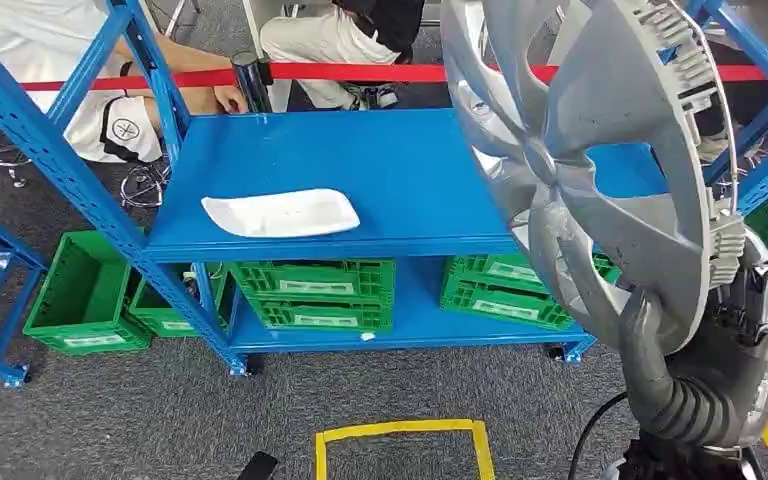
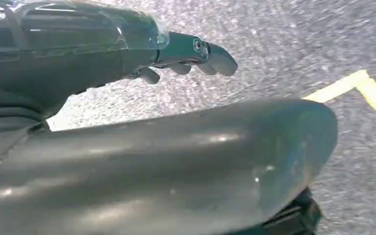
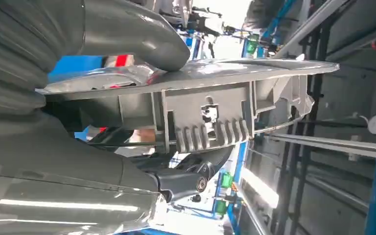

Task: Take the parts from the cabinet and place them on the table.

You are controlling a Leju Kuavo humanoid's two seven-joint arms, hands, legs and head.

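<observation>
My right hand (image 1: 695, 370) grips a large silver wheel cover (image 1: 600, 170) by its lower rim and holds it upright at the right of the head view, in front of the blue shelf (image 1: 380, 170). Up close in the right wrist view, the thumb (image 3: 142, 41) presses on the cover's face and darker fingers (image 3: 186, 181) sit behind its ribbed rim (image 3: 210, 122). A white moulded part (image 1: 280, 213) lies on the shelf's top level, near its front edge. My left hand (image 2: 191, 54) hangs over grey floor with its fingers out straight and nothing in it.
Green crates (image 1: 315, 293) fill the shelf's lower level, and another green crate (image 1: 85, 295) stands on the floor at left. Blue rack posts (image 1: 50, 150) flank the shelf. People sit behind a red barrier tape (image 1: 360, 72). Yellow floor lines (image 1: 400, 432) mark the carpet.
</observation>
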